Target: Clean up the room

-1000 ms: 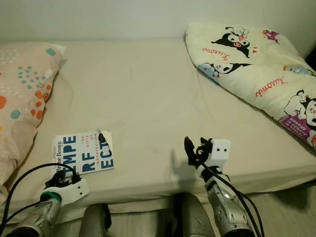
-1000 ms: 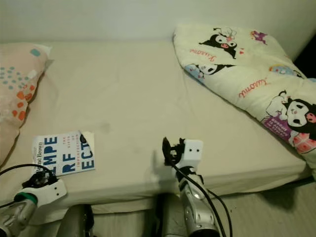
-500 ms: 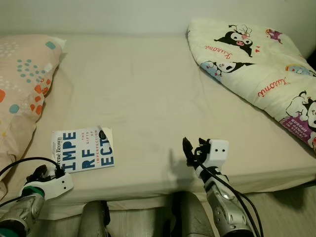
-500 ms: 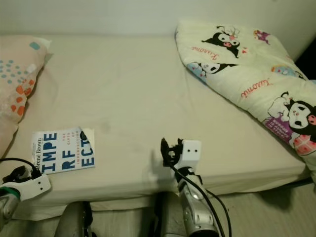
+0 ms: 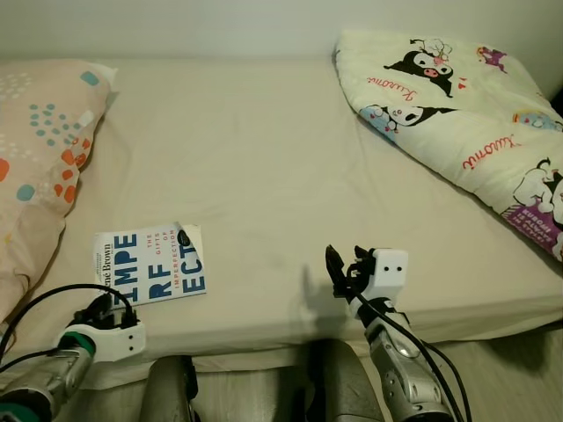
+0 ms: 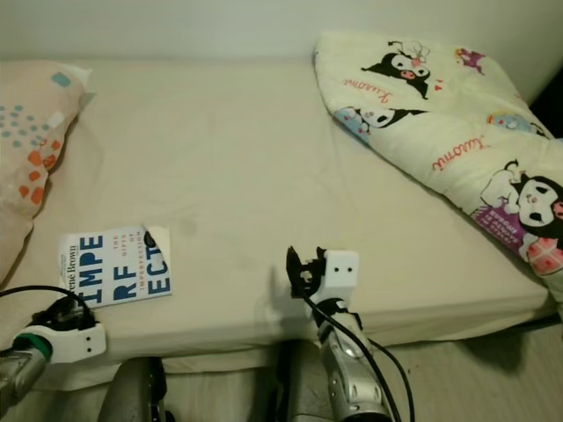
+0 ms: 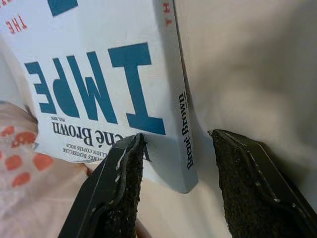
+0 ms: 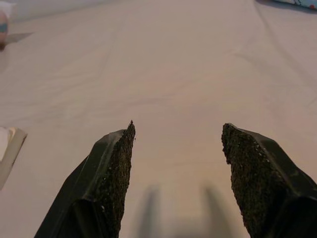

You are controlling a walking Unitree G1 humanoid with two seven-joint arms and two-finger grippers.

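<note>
Lying flat on the bed (image 5: 264,158): book (image 5: 149,266), near edge, at 8 o'clock in the left eye view; pillow (image 5: 40,167) at 9; quilt (image 5: 457,105) at 2. Left claw (image 5: 104,309) just below book; right claw (image 5: 343,268) over bed edge, 5 o'clock.

Left wrist view: book (image 7: 114,84) corner between fingers (image 7: 124,193), fingers apart, not clamped.

Right wrist view: right claw (image 8: 178,144) fingers apart above bare sheet.
</note>
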